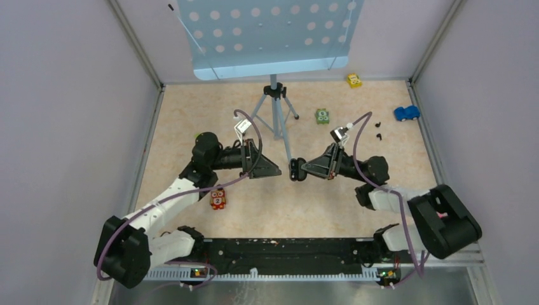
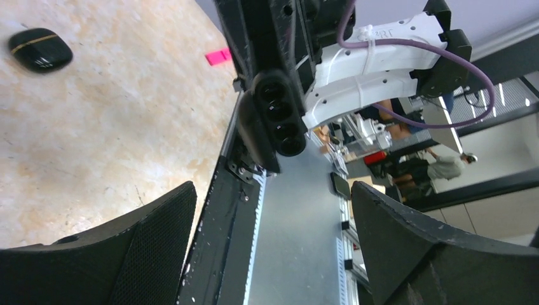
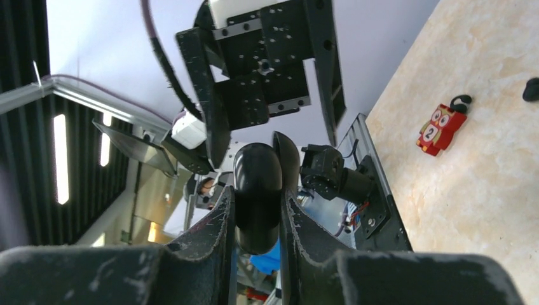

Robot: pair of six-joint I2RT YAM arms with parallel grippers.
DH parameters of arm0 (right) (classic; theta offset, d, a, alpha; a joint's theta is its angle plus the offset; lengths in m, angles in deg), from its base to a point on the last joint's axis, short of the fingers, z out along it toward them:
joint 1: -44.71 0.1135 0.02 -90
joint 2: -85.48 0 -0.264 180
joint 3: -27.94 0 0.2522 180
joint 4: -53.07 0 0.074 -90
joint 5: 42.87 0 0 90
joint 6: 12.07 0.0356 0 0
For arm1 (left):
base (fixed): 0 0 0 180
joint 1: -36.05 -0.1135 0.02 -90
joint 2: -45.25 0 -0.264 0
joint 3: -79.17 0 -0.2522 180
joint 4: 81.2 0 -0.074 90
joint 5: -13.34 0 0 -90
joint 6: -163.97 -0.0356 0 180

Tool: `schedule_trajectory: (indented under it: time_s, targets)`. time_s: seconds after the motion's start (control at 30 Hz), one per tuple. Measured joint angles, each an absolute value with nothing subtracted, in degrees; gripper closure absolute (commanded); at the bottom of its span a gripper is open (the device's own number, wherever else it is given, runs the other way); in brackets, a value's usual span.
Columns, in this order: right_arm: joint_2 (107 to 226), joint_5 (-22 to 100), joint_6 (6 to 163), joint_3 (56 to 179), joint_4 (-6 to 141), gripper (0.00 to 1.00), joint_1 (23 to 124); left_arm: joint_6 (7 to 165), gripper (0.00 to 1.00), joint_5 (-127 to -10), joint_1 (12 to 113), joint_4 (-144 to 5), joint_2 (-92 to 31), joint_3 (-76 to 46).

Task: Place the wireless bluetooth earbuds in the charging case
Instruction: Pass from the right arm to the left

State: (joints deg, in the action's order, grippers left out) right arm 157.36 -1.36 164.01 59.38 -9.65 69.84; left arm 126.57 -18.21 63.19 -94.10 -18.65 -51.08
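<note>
My right gripper (image 1: 299, 170) is shut on the black charging case (image 1: 295, 169) and holds it above the middle of the table. In the right wrist view the case (image 3: 257, 190) sits between the fingers of that gripper (image 3: 257, 213). In the left wrist view the case (image 2: 278, 117) faces me with its lid open and round wells showing. My left gripper (image 1: 277, 170) is open and empty, just left of the case and facing it; its jaws stand wide apart in the left wrist view (image 2: 273, 248). Two tiny black earbuds (image 1: 377, 124) (image 1: 380, 136) lie on the table at the right.
A tripod (image 1: 275, 108) stands at the back centre. A green block (image 1: 323, 116), a yellow block, a blue toy car (image 1: 406, 113) and a red owl block (image 1: 218, 199) lie around. A glossy black oval with a gold line (image 2: 39, 49) lies on the table.
</note>
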Motion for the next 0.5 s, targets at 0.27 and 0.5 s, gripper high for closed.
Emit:
schedule_trajectory:
  time_s: [0.27,0.5]
  targets:
    - [168.03,-6.54,170.22,61.8,-15.84,1.0,68.94,128.45,0.01,-19.14,62.7,-93.46,-21.6,-51.23]
    - [168.42,-8.51,171.46,66.07,-18.44,1.0,68.92,134.17,0.01,-19.04,62.7,-100.7,-22.52,-52.11]
